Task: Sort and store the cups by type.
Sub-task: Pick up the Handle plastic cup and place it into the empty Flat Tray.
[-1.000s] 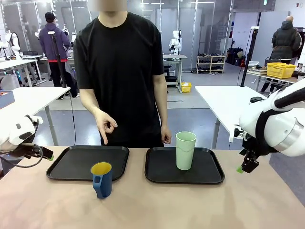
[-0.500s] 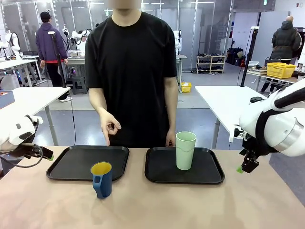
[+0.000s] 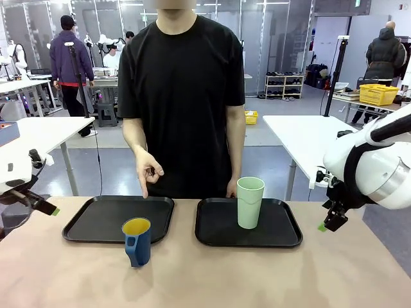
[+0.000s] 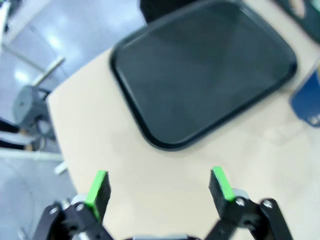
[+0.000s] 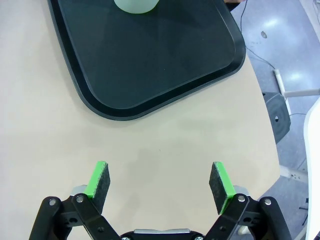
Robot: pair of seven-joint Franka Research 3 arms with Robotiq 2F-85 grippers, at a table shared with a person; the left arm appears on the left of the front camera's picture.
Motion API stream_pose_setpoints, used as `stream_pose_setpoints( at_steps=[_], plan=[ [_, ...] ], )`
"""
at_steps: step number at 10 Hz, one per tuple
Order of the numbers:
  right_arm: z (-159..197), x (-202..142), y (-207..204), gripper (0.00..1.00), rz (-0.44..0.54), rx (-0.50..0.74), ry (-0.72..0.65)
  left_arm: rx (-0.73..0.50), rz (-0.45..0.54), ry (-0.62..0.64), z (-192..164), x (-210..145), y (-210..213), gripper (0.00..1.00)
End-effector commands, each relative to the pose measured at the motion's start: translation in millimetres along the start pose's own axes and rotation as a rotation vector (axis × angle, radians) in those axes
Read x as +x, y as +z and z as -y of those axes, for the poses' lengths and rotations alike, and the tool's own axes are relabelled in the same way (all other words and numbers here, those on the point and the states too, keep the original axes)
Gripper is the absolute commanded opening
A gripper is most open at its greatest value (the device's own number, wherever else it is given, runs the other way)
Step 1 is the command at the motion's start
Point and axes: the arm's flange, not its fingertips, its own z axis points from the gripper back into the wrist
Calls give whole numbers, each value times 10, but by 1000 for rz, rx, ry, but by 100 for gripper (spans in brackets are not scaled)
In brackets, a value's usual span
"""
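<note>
no legible text, no readable labels, brands, numbers or signs

A left tray [image 3: 96, 221] and a right tray [image 3: 282, 232], both black with rounded corners, lie side by side on the pale worktop [image 3: 257, 276] in the lower half of the frame. Behind them, at centre, a person in a black T-shirt [image 3: 183, 96] stands at the far edge. A white table [image 3: 302, 131] stands at mid-right. At upper right, a yellow crate [image 3: 378, 94] sits near a figure in a dark padded jacket [image 3: 384, 54]. At upper left stands a figure in a purple top [image 3: 67, 58].
</note>
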Motion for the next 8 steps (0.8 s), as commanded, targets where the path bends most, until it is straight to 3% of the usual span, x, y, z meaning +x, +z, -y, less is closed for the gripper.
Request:
stream_pose_setpoints(
  at_steps=[1,3,4,5,8],
  plan=[
    [31,9,-6,100,18,8,-6,-130,-27,-211,-136,-10,19,100],
    [31,9,-6,100,18,8,-6,-149,-100,-456,-8,-11,-2,100],
    [31,9,-6,100,18,8,-6,-118,-119,-481,11,-2,-29,100],
    [31,9,-6,100,18,8,-6,-157,-69,-328,131,-30,20,100],
    [31,9,-6,100,18,8,-6,-157,-69,-328,131,-30,20,100]
  ],
)
